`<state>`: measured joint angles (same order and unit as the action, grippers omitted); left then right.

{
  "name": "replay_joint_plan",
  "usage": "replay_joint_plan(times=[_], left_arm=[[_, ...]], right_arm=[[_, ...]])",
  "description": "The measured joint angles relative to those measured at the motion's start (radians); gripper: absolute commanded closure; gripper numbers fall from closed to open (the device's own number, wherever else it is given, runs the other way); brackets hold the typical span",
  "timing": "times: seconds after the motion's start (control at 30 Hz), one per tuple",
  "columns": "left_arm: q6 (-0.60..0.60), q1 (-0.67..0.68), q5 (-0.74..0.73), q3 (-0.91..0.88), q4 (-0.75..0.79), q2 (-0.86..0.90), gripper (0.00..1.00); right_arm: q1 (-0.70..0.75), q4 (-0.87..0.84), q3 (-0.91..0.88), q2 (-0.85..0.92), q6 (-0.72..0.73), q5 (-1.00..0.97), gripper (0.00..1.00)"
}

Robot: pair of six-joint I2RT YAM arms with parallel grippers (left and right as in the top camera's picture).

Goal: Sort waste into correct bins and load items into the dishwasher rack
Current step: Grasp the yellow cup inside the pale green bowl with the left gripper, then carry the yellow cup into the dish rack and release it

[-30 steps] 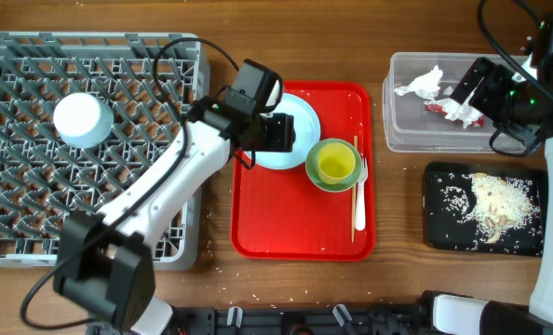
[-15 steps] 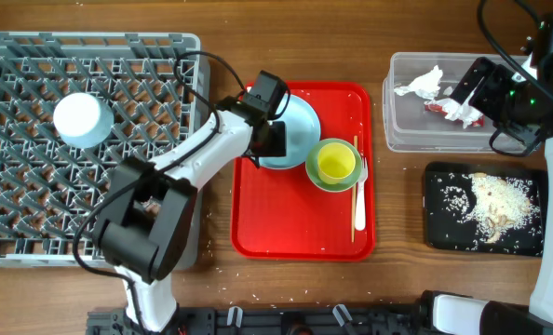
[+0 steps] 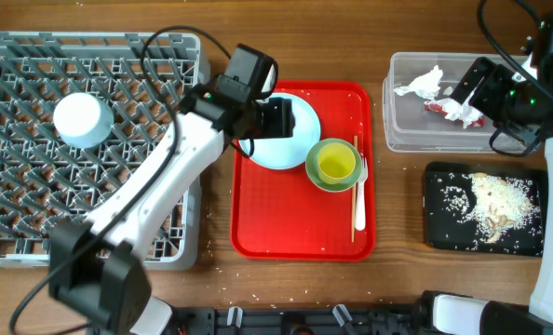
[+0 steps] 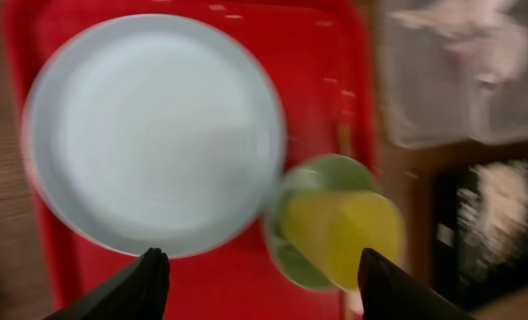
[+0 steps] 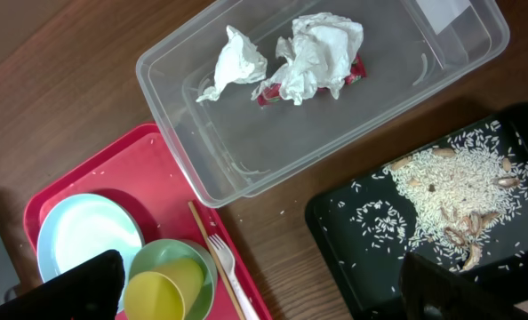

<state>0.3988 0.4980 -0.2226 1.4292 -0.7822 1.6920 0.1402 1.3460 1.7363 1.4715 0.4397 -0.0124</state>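
Note:
The pale blue plate (image 3: 288, 154) lies on the red serving tray (image 3: 295, 228). My left gripper (image 3: 278, 121) hovers over it, open and holding nothing. The blurred left wrist view shows the plate (image 4: 153, 133) ahead of the left gripper (image 4: 262, 262). To its right the mint-green bowl (image 3: 348, 179) holds the yellow cup (image 3: 333, 164). A chopstick and a white fork (image 3: 360, 209) lie beside them. A white bowl (image 3: 81, 119) sits upside down in the grey rack (image 3: 34, 214). My right gripper (image 3: 470, 93) hangs wide open and empty over the clear tub (image 3: 399, 138).
The tub holds crumpled tissues (image 5: 313, 49) and a red wrapper (image 5: 355, 71). The black tray (image 3: 437, 233) in front of it carries rice scraps (image 3: 495, 205). Crumbs dot the wooden table near its front edge (image 3: 258, 298).
My left gripper has shifted back over the plate and its jaws have spread wider. The plate still lies on the red tray. The right arm has not moved.

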Motion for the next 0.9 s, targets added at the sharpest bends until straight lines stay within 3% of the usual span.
replay_joint_plan(times=[0.1,0.17,0.33,0.53,0.6,0.77,0.9], left_arm=[[-0.063,0.144,-0.079,0.011,0.000,-0.045,0.32],[-0.101,0.306,-0.023,0.010,0.029,-0.015,0.34],[-0.116,0.484,0.148,0.010,0.140,0.107,0.37],[-0.152,0.475,0.279,0.010,0.234,0.235,0.37],[-0.188,0.475,0.301,0.010,0.240,0.235,0.45],[-0.216,0.475,0.308,0.010,0.195,0.261,0.53],[-0.221,0.475,0.308,0.010,0.187,0.285,0.75]], right_arm=[[0.000,0.000,0.000,0.000,0.000,0.000,0.00],[0.000,0.000,0.000,0.000,0.000,0.000,0.00],[0.000,0.000,0.000,0.000,0.000,0.000,0.00],[0.000,0.000,0.000,0.000,0.000,0.000,0.00],[0.000,0.000,0.000,0.000,0.000,0.000,0.00],[0.000,0.000,0.000,0.000,0.000,0.000,0.00],[0.000,0.000,0.000,0.000,0.000,0.000,0.00]])
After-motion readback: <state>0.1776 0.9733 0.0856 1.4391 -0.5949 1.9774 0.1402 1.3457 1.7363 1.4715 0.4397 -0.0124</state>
